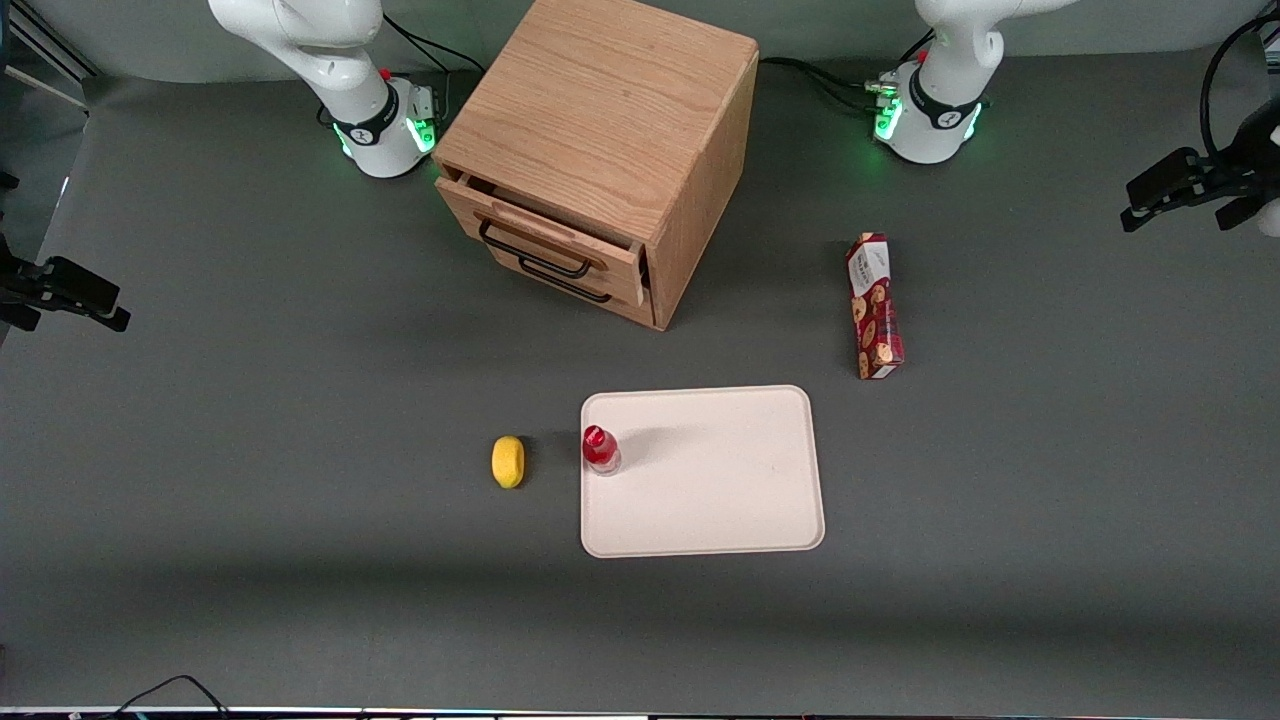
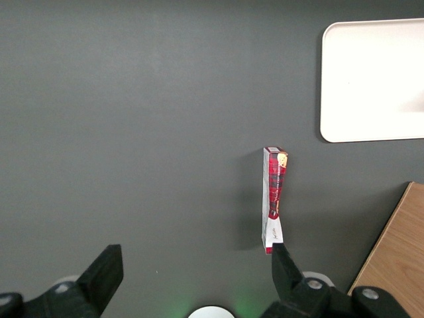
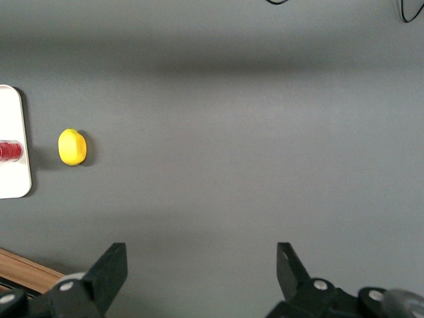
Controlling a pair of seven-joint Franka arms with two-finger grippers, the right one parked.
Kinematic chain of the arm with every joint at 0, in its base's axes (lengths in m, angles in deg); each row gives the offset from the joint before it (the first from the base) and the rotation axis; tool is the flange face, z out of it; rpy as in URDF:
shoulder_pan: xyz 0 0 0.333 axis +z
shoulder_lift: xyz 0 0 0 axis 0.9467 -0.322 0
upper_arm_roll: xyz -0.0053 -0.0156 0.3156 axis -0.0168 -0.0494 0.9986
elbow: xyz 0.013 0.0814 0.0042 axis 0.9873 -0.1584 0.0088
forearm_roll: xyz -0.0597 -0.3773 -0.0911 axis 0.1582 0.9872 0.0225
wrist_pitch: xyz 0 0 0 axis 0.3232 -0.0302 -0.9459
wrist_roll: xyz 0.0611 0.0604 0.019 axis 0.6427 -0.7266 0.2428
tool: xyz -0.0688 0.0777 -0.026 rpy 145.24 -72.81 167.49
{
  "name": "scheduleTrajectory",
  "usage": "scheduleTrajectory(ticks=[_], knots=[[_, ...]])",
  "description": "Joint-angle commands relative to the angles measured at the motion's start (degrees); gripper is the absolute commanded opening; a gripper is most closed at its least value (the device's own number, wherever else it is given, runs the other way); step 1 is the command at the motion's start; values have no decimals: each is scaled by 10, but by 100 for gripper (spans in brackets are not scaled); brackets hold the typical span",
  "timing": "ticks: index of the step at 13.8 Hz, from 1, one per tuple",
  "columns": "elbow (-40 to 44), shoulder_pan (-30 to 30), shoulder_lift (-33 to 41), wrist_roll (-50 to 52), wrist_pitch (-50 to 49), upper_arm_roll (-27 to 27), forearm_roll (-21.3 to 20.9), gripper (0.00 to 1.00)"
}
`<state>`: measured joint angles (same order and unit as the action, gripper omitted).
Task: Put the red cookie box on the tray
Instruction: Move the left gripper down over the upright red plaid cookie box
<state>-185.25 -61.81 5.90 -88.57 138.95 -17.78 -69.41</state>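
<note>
The red cookie box (image 1: 874, 305) lies on the grey table, a long dark-red carton with printed cookies and a white patch at the end nearer the arm bases. It is a little farther from the front camera than the cream-white tray (image 1: 720, 500) and does not touch it. In the left wrist view the red cookie box (image 2: 274, 199) lies well below the camera, and a corner of the tray (image 2: 371, 79) shows. My left gripper (image 1: 1135, 205) hangs high at the working arm's end of the table, well off the box. The gripper (image 2: 195, 265) is open with nothing between its fingers.
A small red-capped bottle (image 1: 600, 450) stands on the tray near the edge facing the parked arm. A yellow lemon (image 1: 508, 461) lies on the table beside that edge. A wooden drawer cabinet (image 1: 600, 150) stands near the arm bases, its top drawer slightly ajar.
</note>
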Motion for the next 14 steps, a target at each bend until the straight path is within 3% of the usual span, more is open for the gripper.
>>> scheduleTrajectory(ticks=[1, 6, 10, 14], knots=[[6, -6, -3, -7, -7, -1, -1, 100], [-73, -11, -15, 5, 32, -31, 8, 100], [-202, -9, -10, 96, 134, -110, 8, 100], [-346, -8, -4, 102, 300, -132, 10, 100]])
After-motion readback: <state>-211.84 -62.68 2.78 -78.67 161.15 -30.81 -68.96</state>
